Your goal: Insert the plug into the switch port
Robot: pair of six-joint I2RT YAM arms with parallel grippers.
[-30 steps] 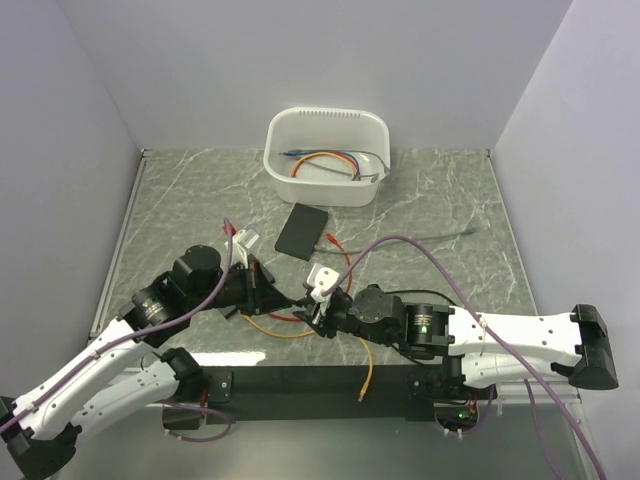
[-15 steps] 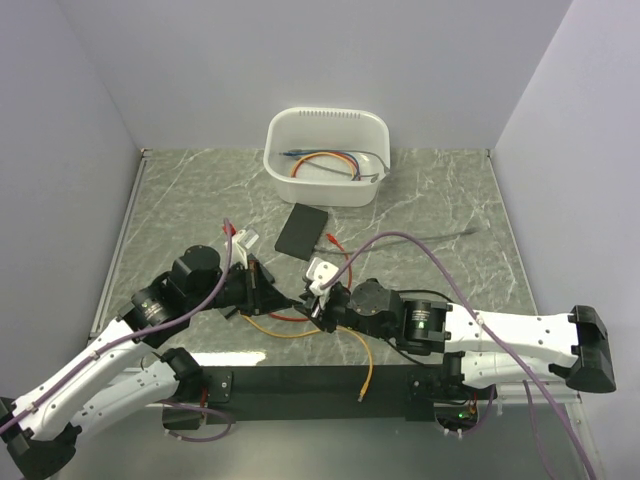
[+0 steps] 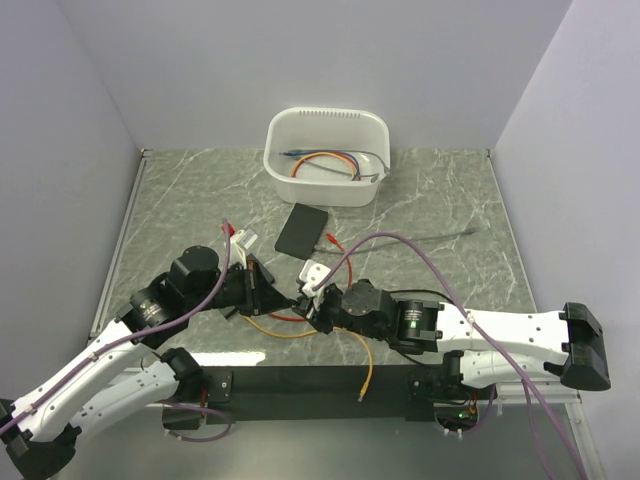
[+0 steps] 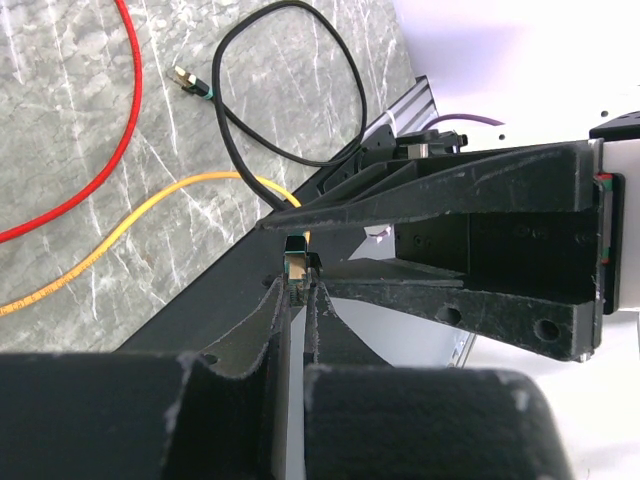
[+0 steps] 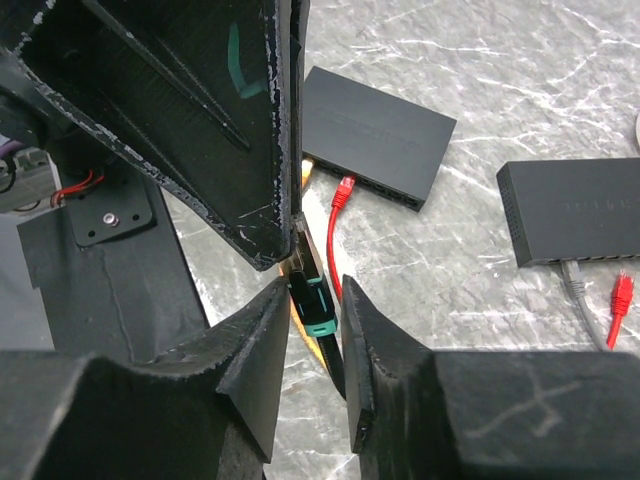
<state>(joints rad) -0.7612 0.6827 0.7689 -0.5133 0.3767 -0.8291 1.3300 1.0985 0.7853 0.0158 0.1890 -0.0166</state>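
Right arm has slid left and a bit fwd vs a sec ago, so the right end effector (image 3: 313, 300) now sits tip to tip w/ the left end effector (image 3: 265, 285). Left arm hasn't budged afaict.

Both are well up over the near part of the worktop (image 3: 440, 190), close to the front edge. On the right wrist cam the right fingers are open around the plug (image 5: 312, 305), right at its teal boot, w/ the black cable (image 4: 290, 80) running down between them. Left wrist cam: left fingers are nearly closed, just a thin slot between them, and the plug's clear head sits pinched at the very tips. So only the left one has hold of the plug, one tip just above the other.

Plug is up in the air btw, not in any port. The switch (image 3: 302, 231) lies flat further back, well apart from both tips, near the white tub (image 3: 327, 125) that has spare cables in it.

Black cable's other end lies loose in a loop on the worktop. An orange cable (image 3: 290, 333) and a red cable (image 4: 90, 190) run under the arms.
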